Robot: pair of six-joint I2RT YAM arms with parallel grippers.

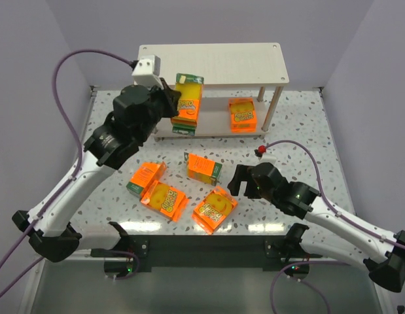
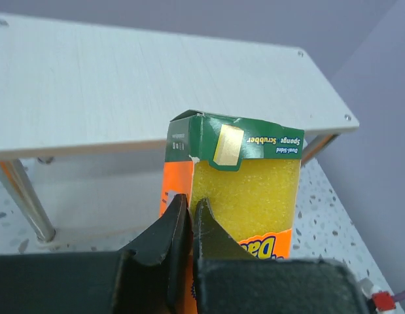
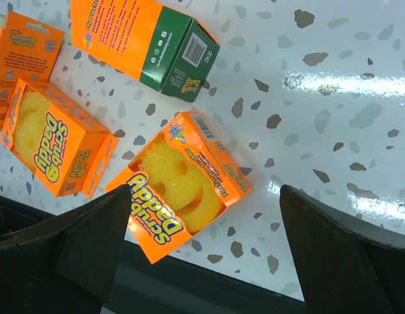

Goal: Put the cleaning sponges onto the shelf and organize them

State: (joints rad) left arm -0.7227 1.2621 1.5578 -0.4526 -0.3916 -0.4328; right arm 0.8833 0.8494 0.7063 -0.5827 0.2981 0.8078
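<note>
Surface: speckled table [image 1: 307, 131], shelf [image 1: 215, 62] at its far side.
Left gripper [image 2: 191, 212]: clenched on an upright sponge pack [image 1: 188, 108], long axis vertical, green header overlapping the top board's front edge, in the air in front of the shelf.
Right gripper [image 3: 205, 196]: spread wide, empty, above the table just right of the smiley pack [image 1: 215, 209]; nearer to it than the left arm.

Walls: plain pale lilac panels [image 1: 32, 52] close in the scene on the left, back and right.
Table: glossy white top [image 1: 300, 137] speckled with grey and brown chips, terrazzo style.
Light: bright glare [image 3: 349, 85] streaks across the tabletop in the right wrist view.
Near edge: a dark rail [image 1: 209, 252] runs along the table's front.
</note>
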